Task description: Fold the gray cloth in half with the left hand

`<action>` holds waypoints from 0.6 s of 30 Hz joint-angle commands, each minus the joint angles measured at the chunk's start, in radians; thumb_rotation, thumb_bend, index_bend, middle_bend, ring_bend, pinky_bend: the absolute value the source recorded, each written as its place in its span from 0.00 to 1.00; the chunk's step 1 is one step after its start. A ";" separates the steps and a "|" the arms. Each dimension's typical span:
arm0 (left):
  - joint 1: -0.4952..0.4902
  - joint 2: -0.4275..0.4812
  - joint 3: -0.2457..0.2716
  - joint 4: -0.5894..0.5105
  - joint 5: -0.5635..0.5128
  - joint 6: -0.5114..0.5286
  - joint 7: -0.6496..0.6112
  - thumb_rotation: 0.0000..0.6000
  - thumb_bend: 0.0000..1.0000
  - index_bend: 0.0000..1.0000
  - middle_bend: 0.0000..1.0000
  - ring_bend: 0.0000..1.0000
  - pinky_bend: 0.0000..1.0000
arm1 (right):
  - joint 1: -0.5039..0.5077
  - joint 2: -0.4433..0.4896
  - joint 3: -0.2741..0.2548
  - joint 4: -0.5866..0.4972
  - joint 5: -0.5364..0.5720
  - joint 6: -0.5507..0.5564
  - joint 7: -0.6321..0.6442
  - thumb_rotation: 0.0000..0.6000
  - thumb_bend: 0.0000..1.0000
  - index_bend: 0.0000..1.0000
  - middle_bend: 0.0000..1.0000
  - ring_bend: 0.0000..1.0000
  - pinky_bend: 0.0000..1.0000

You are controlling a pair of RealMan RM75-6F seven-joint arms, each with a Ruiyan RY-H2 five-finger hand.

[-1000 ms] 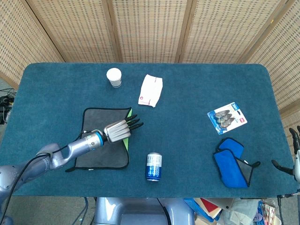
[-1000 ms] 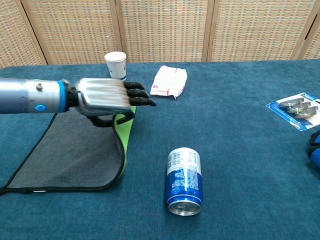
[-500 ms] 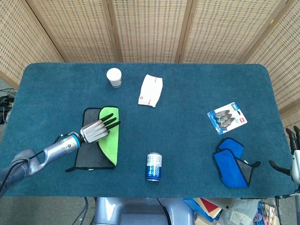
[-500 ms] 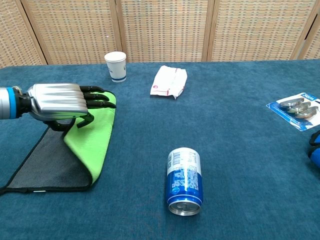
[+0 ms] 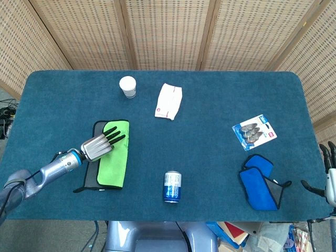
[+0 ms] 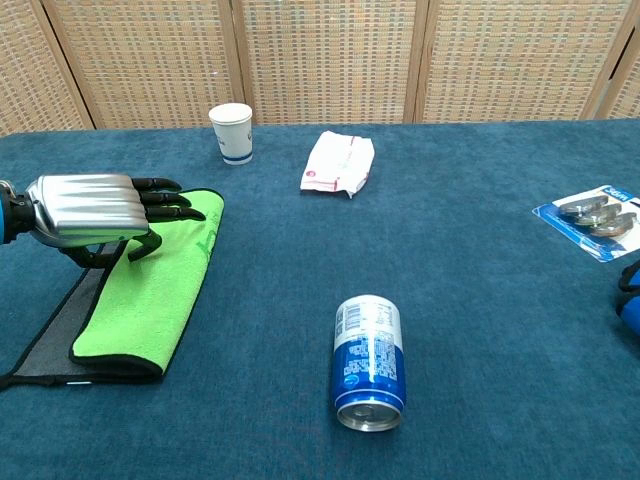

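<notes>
Your one gray cloth [image 5: 90, 177] lies folded under your left hand [image 5: 98, 146], its bright green underside [image 5: 113, 157] turned up over most of it, so only a gray strip shows along the side nearer your arm and at the near corner; in the chest view that gray strip [image 6: 52, 327] runs to the frame's left edge and part of it is cut off. The left hand [image 6: 92, 209] sits over the far end of the green layer with its dark fingers [image 6: 163, 200] stretched forward; the thumb curls beneath the palm, and you cannot tell whether it pinches the cloth edge or merely rests on it. Beyond the fingertips stands one white paper cup [image 5: 127, 86] with a blue band [image 6: 235, 153]; its print is too small to read. Past it, to the hand's right, lies one white packet [image 5: 169, 101] with red marks that are not legible. Nearer you and to the hand's right, one blue can [image 6: 368, 362] lies on its side, label text unreadable. Far across the table [image 5: 210, 136] are one blister pack [image 5: 254, 132] and one blue pouch [image 5: 260, 182]. Your right hand [image 5: 329, 178] shows only at the head view's edge, fingers apart and holding nothing.
</notes>
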State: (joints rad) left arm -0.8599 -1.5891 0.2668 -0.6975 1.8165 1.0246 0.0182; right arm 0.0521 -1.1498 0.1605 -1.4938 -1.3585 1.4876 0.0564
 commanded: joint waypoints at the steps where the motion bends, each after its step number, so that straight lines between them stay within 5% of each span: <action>1: 0.006 -0.003 0.003 0.013 0.004 0.002 -0.007 1.00 0.51 0.60 0.00 0.00 0.00 | 0.000 0.000 0.000 0.000 0.000 0.000 0.000 1.00 0.00 0.00 0.00 0.00 0.00; 18: 0.038 -0.017 0.004 0.081 -0.001 -0.007 -0.040 1.00 0.51 0.60 0.00 0.00 0.00 | -0.001 0.001 0.000 -0.002 0.001 0.002 -0.001 1.00 0.00 0.00 0.00 0.00 0.00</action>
State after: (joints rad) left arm -0.8239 -1.6054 0.2721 -0.6202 1.8168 1.0184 -0.0206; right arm 0.0517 -1.1487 0.1607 -1.4962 -1.3575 1.4892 0.0556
